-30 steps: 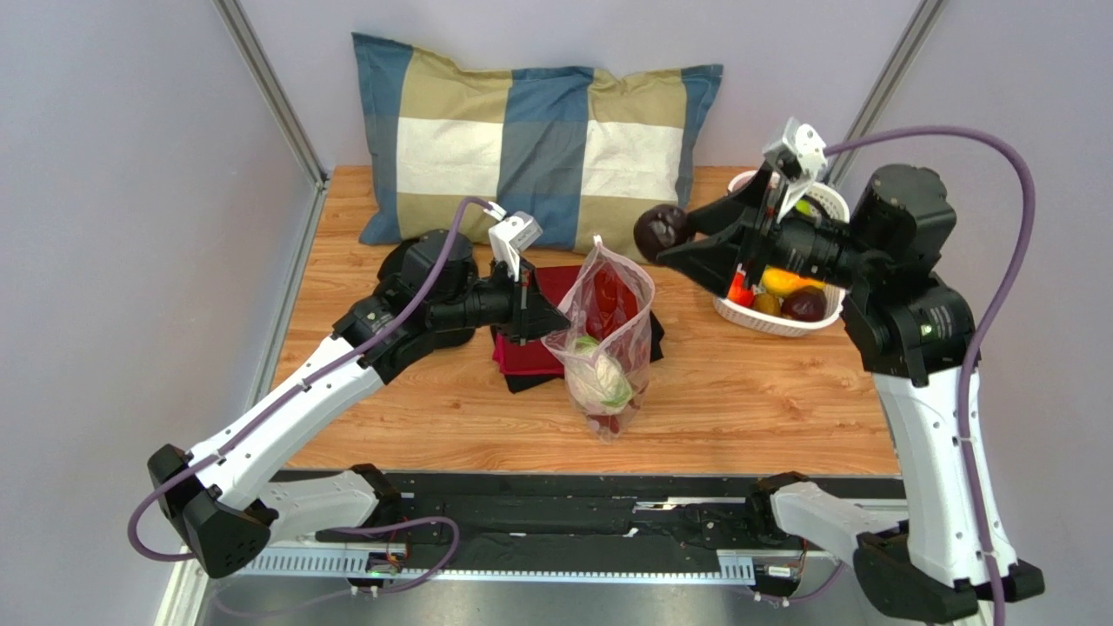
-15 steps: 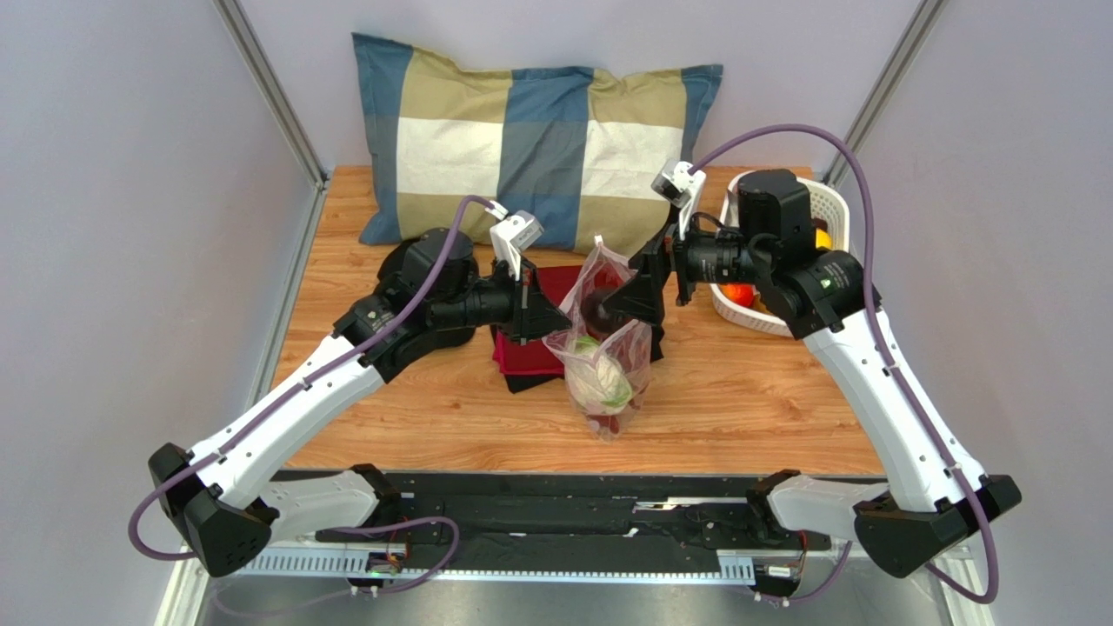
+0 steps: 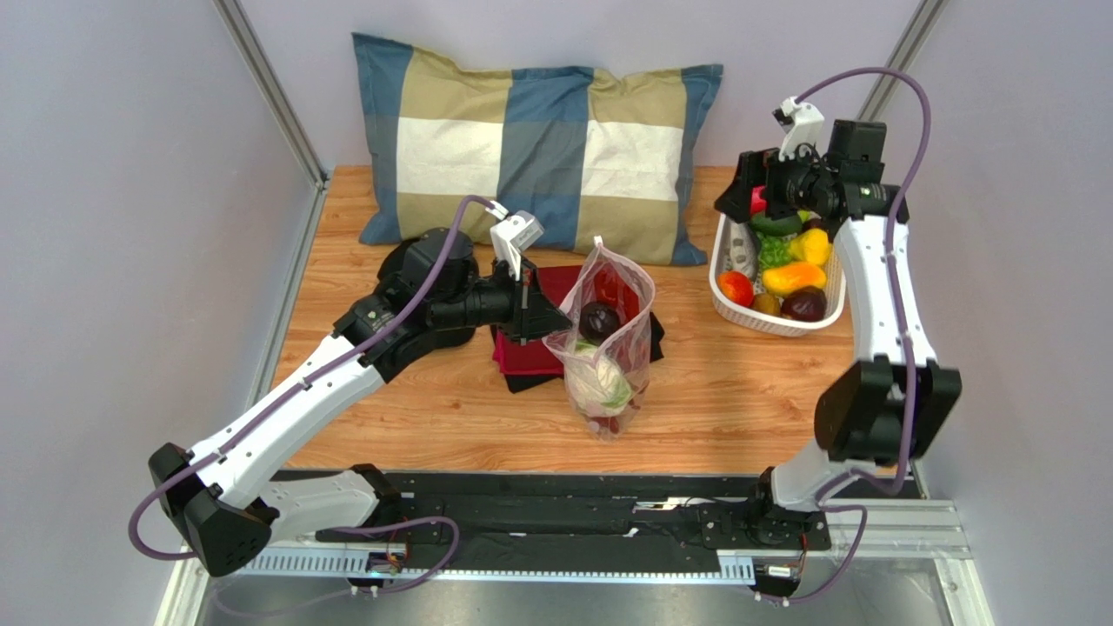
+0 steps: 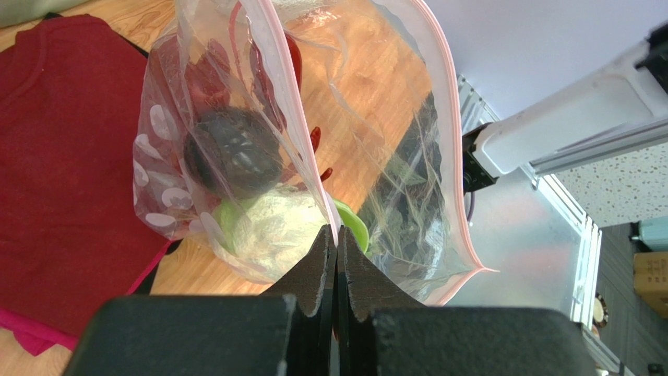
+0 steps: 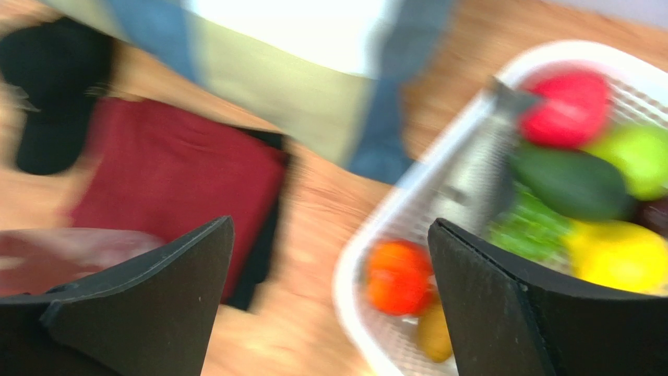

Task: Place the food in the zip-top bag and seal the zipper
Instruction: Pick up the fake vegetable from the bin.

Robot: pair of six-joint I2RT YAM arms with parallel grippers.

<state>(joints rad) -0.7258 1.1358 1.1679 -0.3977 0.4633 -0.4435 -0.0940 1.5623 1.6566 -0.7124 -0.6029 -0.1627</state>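
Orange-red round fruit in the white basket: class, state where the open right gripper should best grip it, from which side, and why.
Probably across its round middle, coming from straight above. The orange-red fruit lies low in the basket, against its wall, with a small brownish piece beside it, so only its top is open. The right gripper is open and empty.

You get even, bright light overhead with soft shadows. Everything beyond your right jaws smears with motion blur. Past the left jaws the zip-top bag is sharp, with pale glare patches.
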